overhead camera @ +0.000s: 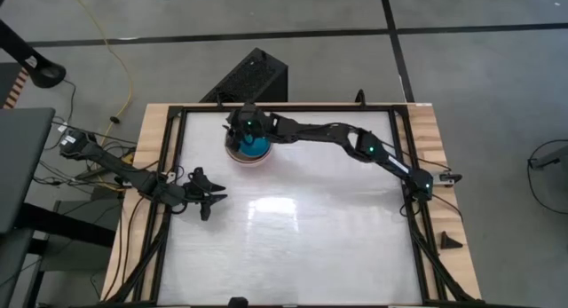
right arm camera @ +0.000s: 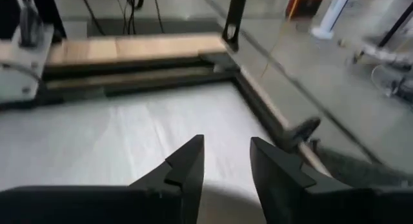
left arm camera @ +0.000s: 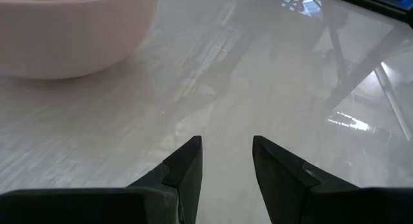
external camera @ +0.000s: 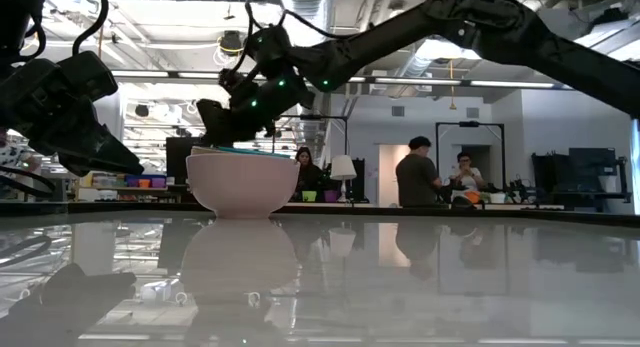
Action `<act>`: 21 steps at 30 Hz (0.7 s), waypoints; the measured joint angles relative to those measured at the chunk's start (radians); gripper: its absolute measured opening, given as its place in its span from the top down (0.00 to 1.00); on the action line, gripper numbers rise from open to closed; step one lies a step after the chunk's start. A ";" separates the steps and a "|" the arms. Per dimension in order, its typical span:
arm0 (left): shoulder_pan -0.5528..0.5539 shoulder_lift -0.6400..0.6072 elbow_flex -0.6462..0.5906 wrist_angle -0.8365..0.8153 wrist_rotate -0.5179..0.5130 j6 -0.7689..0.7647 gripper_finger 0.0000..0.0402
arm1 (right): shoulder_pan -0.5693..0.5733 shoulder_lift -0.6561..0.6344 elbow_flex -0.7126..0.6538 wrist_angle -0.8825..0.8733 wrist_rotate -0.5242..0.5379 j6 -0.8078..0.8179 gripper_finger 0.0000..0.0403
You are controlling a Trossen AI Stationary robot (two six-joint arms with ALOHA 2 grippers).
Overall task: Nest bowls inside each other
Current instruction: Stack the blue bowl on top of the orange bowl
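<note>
The bowls are nested in one stack on the table's far half. A pale pink bowl (external camera: pixel 243 185) is outermost, a salmon rim (overhead camera: pixel 241 157) shows within it, and a teal-blue bowl (overhead camera: pixel 256 146) sits on top. My right gripper (overhead camera: pixel 234 123) hovers over the stack's far-left rim. It is open, with nothing between its fingers (right arm camera: pixel 187 162). My left gripper (overhead camera: pixel 213 197) stands open near the table's left edge, on the near-left side of the stack. The pink bowl (left arm camera: pixel 71 30) shows ahead of it.
A black frame (right arm camera: pixel 213 56) and wooden boards (overhead camera: pixel 160 122) border the white tabletop. A black box (overhead camera: pixel 253 77) stands beyond the far edge. People stand in the room behind (external camera: pixel 420 177). The table's near and right parts (overhead camera: pixel 311 237) are bare.
</note>
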 joint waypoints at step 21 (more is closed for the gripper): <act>0.000 0.000 0.000 0.000 0.000 0.000 0.69 | -0.001 -0.040 -0.002 -0.126 -0.001 -0.021 0.66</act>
